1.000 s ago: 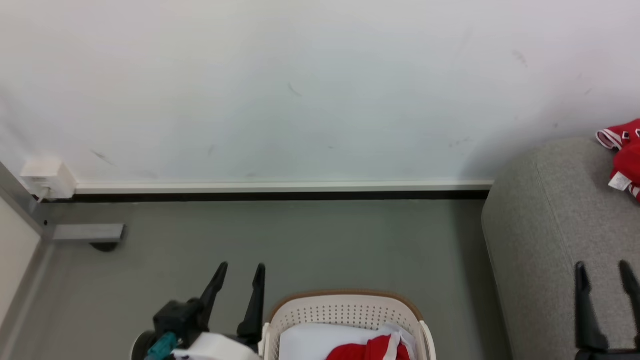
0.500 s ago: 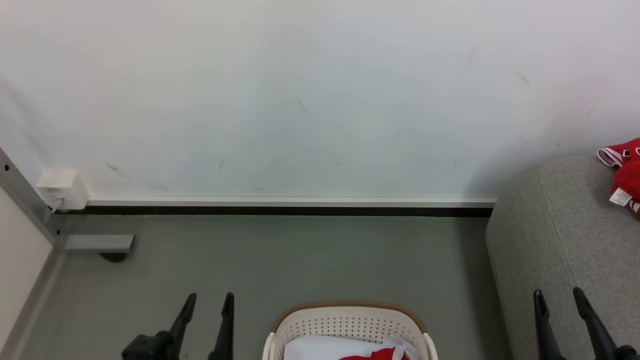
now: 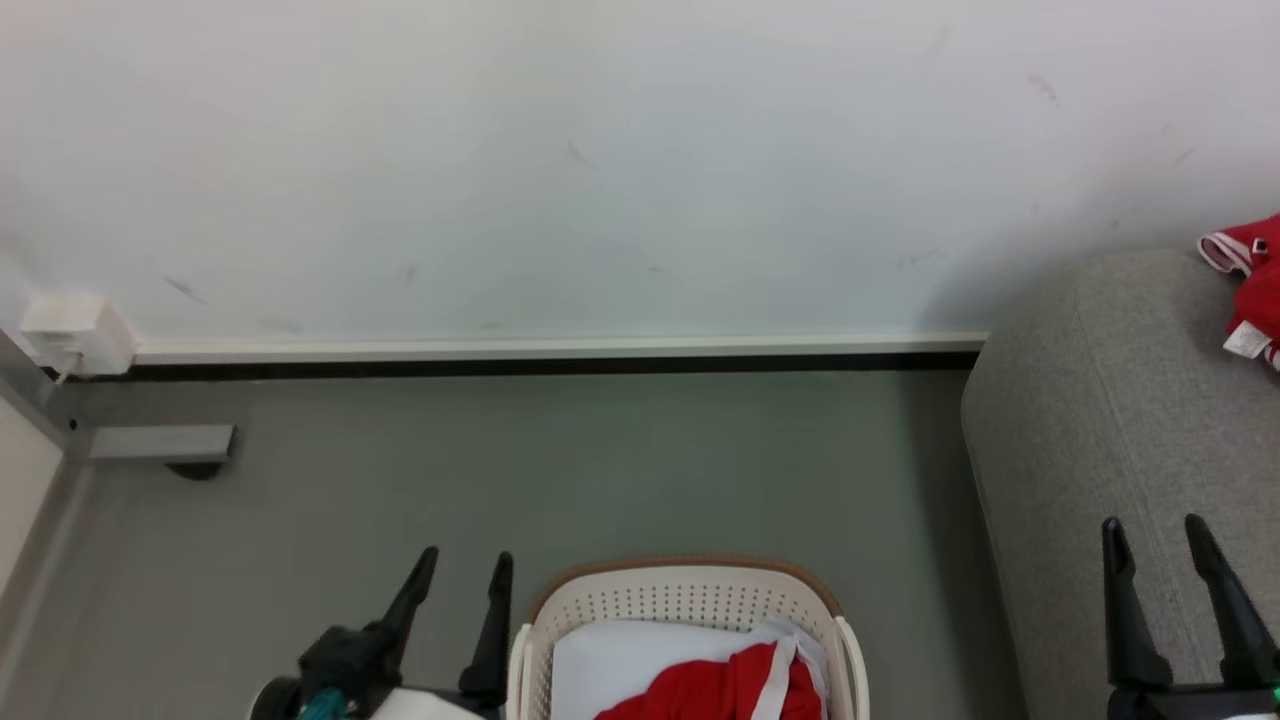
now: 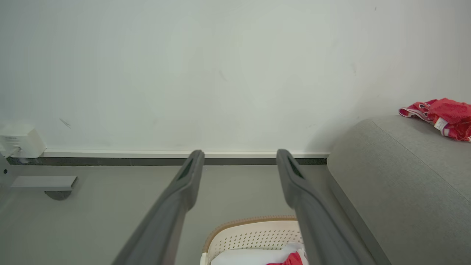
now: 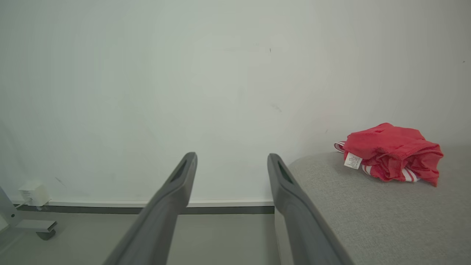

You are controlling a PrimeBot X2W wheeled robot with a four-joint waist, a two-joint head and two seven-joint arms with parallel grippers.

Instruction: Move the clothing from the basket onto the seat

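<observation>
Head view: left hand (image 3: 466,553) is seen just left of basket (image 3: 680,567), fingers parted, nothing held; right hand (image 3: 1151,520) is seen over the near part of seat (image 3: 1090,420), fingers parted, nothing held; clothing (image 3: 705,690) is seen in basket, red with white trim, crumpled on a white sheet (image 3: 620,660); second garment (image 3: 1255,290) lies at the far end of seat, near wall (image 3: 600,150); step is judged as the reach for the next pick; basket bottom is cut off, so the count left cannot be told.

Left wrist view: fingers are spread wide, empty; basket rim and a red scrap are seen low between them; hand is aimed at wall, above basket; next move is judged to need a tilt down and a descent into basket, closing on a raised red fold, not the sheet.

Right wrist view: fingers are spread wide, empty; second garment is seen bunched on seat, white label out, striped trim underneath; soft fabric, sag is expected when lifted.
</observation>
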